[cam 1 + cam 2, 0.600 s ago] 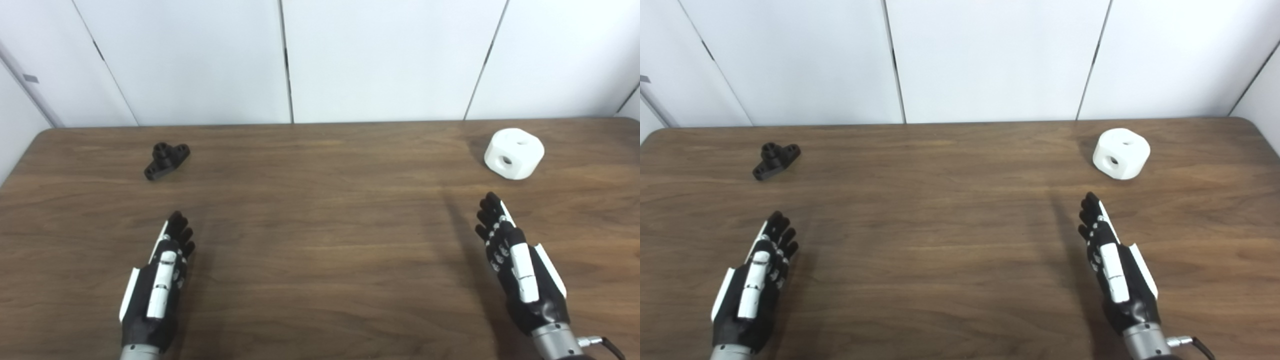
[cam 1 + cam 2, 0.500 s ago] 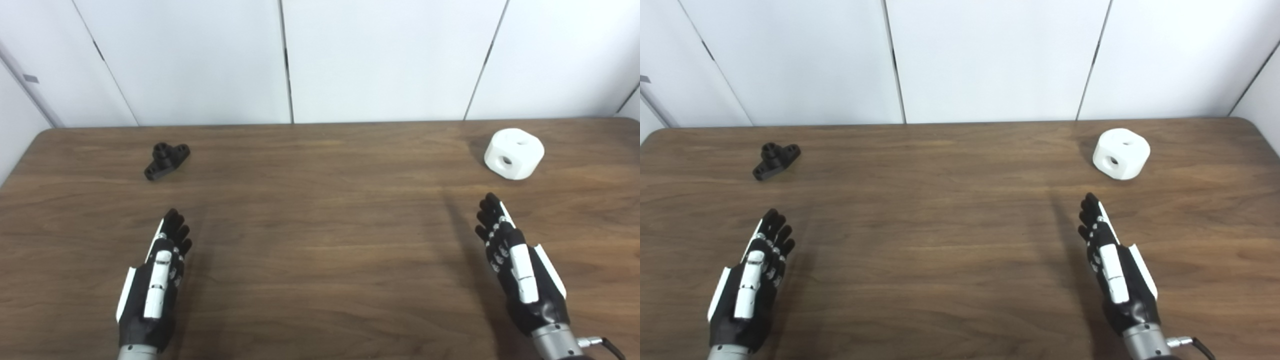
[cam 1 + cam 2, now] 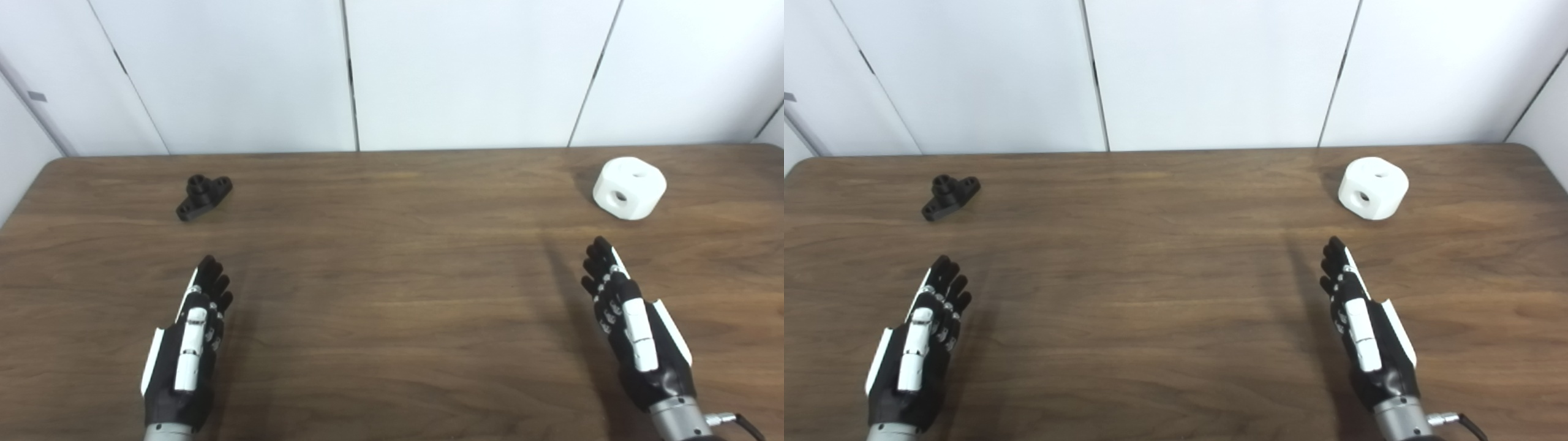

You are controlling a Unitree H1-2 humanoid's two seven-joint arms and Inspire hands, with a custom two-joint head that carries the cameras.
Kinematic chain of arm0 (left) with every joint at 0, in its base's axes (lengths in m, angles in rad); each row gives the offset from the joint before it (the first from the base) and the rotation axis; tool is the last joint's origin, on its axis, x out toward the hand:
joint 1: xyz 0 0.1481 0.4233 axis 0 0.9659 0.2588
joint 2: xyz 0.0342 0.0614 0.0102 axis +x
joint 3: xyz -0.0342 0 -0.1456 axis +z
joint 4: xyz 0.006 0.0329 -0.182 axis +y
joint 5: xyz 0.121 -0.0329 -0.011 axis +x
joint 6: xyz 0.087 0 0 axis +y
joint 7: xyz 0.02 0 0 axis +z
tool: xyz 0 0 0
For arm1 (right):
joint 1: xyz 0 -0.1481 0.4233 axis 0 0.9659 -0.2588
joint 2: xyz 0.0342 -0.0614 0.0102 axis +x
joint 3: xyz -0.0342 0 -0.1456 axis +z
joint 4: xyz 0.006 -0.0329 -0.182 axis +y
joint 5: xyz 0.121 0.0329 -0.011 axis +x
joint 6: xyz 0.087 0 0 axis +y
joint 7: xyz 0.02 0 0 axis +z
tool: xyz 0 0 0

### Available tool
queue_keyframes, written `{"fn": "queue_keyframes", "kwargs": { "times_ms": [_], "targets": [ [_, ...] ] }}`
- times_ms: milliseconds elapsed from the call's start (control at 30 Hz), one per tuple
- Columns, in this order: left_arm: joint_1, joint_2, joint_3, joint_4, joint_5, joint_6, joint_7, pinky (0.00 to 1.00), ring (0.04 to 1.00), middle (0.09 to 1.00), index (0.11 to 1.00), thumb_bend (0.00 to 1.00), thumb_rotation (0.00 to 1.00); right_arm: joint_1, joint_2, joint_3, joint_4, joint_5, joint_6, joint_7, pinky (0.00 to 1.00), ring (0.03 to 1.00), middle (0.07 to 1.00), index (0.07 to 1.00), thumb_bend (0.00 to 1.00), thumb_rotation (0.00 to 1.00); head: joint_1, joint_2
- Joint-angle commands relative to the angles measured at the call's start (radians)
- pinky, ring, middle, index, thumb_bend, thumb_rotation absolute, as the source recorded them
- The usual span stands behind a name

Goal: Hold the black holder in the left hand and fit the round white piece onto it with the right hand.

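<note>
Both hands are flat-ish over the table [image 3: 392, 318], fingers stretched forward and holding nothing: left hand [image 3: 187, 352] low on the left side, right hand [image 3: 634, 331] low on the right. The black holder [image 3: 203, 196] sits far back on the left, well ahead of the left hand. The round white piece [image 3: 629, 187] sits back right, a bit beyond the right fingertips.

Both arms cut off at bottom edge, only wrists show; cable [image 3: 738, 419] at right wrist runs out of frame. Table [image 3: 392, 380] clipped at bottom and at right in left eye view. Palms of left hand [image 3: 184, 355] and right hand [image 3: 637, 340] face away from cam, undersides hidden; holes in black holder [image 3: 204, 196] too small to tell depth.
</note>
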Motion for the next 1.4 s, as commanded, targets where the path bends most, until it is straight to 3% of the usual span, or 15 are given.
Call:
{"fn": "queue_keyframes", "kwargs": {
  "times_ms": [0,167,367,767,1033,1367],
  "targets": [
    [-0.009,-0.018,0.004,-0.015,-0.006,-0.038,0.000,1.00,1.000,0.997,0.995,0.33,0.85,-0.014,-0.004,-0.010,-0.015,0.010,-0.053,0.006,1.00,1.000,1.000,1.000,0.58,1.00,0.001,0.001],
    [-0.010,-0.022,-0.001,-0.016,0.002,-0.033,0.004,1.00,1.000,0.999,0.989,0.32,0.82,-0.014,-0.007,-0.013,-0.010,0.013,-0.059,0.007,1.00,1.000,1.000,1.000,0.59,1.00,0.014,-0.008],
    [-0.003,-0.033,-0.013,-0.012,0.029,-0.051,0.011,1.00,0.998,0.992,0.995,0.34,0.78,-0.007,-0.016,-0.024,-0.022,0.036,-0.043,0.012,1.00,1.000,1.000,1.000,0.60,1.00,0.085,-0.041],
    [0.033,-0.066,-0.063,-0.015,0.089,-0.073,0.038,1.00,0.994,0.982,0.967,0.42,0.75,0.017,-0.037,-0.034,0.025,0.055,-0.100,0.043,1.00,1.000,1.000,1.000,0.55,1.00,0.224,-0.146],
    [0.038,-0.067,-0.099,-0.011,0.107,-0.085,0.058,0.99,0.992,0.990,0.978,0.40,0.71,0.018,-0.042,-0.034,0.034,0.065,-0.113,0.063,1.00,1.000,1.000,1.000,0.54,1.00,0.265,-0.182],
    [0.038,-0.073,-0.129,0.024,0.131,-0.120,0.082,0.99,0.978,0.974,0.979,0.39,0.73,0.020,-0.041,-0.036,0.045,0.061,-0.105,0.067,1.00,1.000,1.000,1.000,0.62,1.00,0.302,-0.244]
  ]
}}
